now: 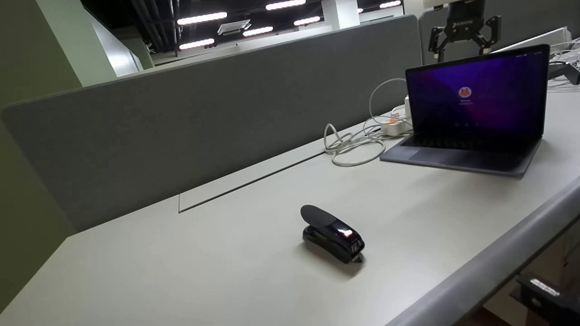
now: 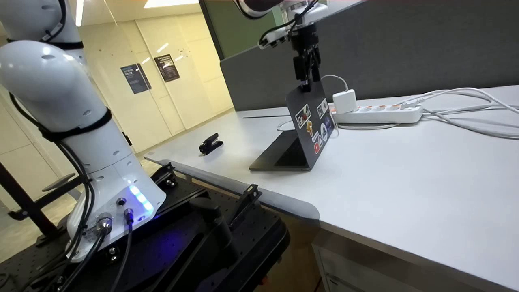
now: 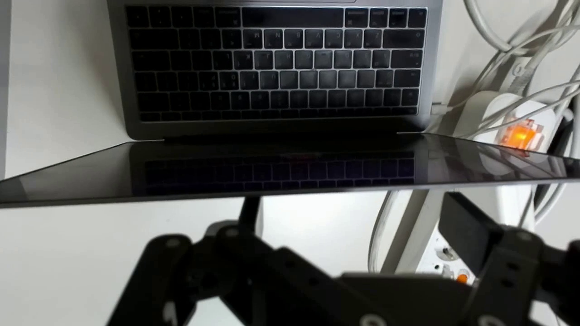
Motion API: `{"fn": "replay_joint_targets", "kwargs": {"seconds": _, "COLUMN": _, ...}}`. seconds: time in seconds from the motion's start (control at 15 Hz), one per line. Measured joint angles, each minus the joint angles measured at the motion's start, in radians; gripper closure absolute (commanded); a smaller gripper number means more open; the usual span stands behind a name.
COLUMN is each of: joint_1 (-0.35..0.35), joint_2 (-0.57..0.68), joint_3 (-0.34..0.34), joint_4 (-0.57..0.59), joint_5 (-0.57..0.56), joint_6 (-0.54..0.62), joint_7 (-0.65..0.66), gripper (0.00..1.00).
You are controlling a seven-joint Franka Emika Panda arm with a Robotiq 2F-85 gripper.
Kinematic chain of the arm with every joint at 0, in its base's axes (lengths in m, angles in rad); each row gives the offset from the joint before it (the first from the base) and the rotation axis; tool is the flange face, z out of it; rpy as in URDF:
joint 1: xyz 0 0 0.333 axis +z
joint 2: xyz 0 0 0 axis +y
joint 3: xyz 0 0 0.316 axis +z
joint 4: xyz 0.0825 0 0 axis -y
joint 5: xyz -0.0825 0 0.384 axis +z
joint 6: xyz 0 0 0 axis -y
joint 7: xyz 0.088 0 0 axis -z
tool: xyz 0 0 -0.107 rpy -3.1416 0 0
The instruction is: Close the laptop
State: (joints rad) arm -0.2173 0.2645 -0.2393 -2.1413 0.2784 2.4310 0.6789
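Observation:
The laptop (image 1: 480, 95) stands open on the desk, its screen raised and lit dark purple. In an exterior view its lid back with colourful stickers (image 2: 311, 121) shows, standing close to upright. In the wrist view the keyboard (image 3: 281, 68) lies at the top and the lid shows nearly edge-on below it. My gripper (image 1: 462, 52) points down at the lid's top edge, on the back side of the lid. It also shows in an exterior view (image 2: 307, 84) and in the wrist view (image 3: 353, 201). Its fingers are wide apart with nothing between them. Whether they touch the lid I cannot tell.
A black stapler-like object (image 1: 333, 233) lies on the desk in front of the laptop. A white power strip (image 2: 379, 115) with a charger (image 2: 344, 101) and loose white cables (image 1: 353, 145) lies beside the laptop. A grey partition (image 1: 226, 113) runs along the desk's back.

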Motion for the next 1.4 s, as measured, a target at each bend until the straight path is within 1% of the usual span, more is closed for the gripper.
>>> {"fn": "replay_joint_targets", "kwargs": {"seconds": 0.33, "joint_1": 0.020, "joint_2": 0.001, "joint_3": 0.029, "joint_4": -0.046, "joint_5": 0.019, "joint_6": 0.055, "joint_7": -0.057, "gripper": 0.00}}
{"fn": "replay_joint_targets", "kwargs": {"seconds": 0.6, "joint_1": 0.048, "joint_2": 0.001, "joint_3": 0.052, "joint_4": -0.092, "joint_5": 0.036, "joint_6": 0.107, "joint_7": -0.066, "gripper": 0.00}}
{"fn": "replay_joint_targets", "kwargs": {"seconds": 0.87, "joint_1": 0.091, "joint_2": 0.001, "joint_3": 0.075, "joint_4": -0.147, "joint_5": 0.058, "joint_6": 0.172, "joint_7": -0.064, "gripper": 0.00}}
{"fn": "replay_joint_targets", "kwargs": {"seconds": 1.07, "joint_1": 0.132, "joint_2": 0.002, "joint_3": 0.084, "joint_4": -0.194, "joint_5": 0.059, "joint_6": 0.245, "joint_7": -0.032, "gripper": 0.00}}
{"fn": "replay_joint_targets", "kwargs": {"seconds": 1.4, "joint_1": 0.189, "joint_2": 0.040, "joint_3": 0.091, "joint_4": -0.248, "joint_5": 0.075, "joint_6": 0.375, "joint_7": 0.064, "gripper": 0.00}}
